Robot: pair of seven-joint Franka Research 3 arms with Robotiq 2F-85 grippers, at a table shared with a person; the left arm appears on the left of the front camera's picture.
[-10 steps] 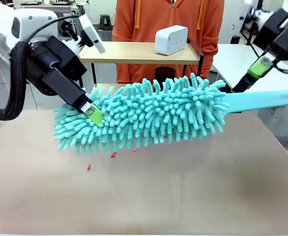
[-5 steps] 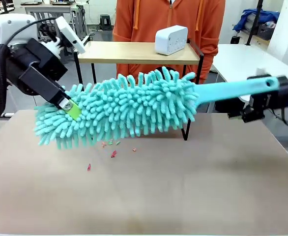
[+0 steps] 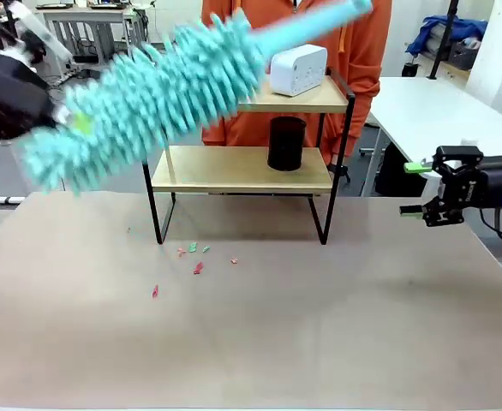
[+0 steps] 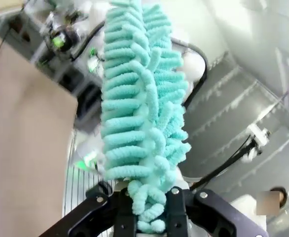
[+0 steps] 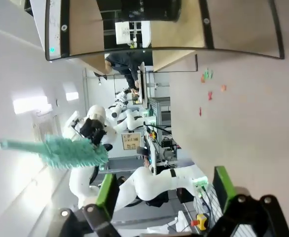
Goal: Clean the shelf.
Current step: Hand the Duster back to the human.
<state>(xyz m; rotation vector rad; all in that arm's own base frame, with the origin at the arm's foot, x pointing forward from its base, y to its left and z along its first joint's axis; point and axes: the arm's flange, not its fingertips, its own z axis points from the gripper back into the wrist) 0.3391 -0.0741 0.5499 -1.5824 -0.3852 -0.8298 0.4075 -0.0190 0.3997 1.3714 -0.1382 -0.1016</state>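
The shelf [image 3: 242,169] stands at the back middle of the table, two wooden boards in a black frame. My left gripper [image 3: 73,122] is raised at the far left, shut on the head end of a fluffy teal duster [image 3: 157,94], which slants up to the right across the shelf's top board, motion-blurred. In the left wrist view the duster [image 4: 139,113] rises from between the shut fingers of my left gripper [image 4: 152,219]. My right gripper [image 3: 415,188] hangs open at the table's right side with nothing in it. In the right wrist view the right gripper [image 5: 164,197] is open, with the shelf [image 5: 85,29] ahead.
A white box [image 3: 298,68] sits on the top board and a black cup [image 3: 286,143] on the lower one. Small red and green scraps [image 3: 198,267] lie on the table in front of the shelf. A person in orange [image 3: 367,51] stands behind it. Another white table [image 3: 422,111] stands at the back right.
My left arm swung the duster up and to the left, its handle now pointing up right. The right gripper came down from the handle to the right side and has stayed there.
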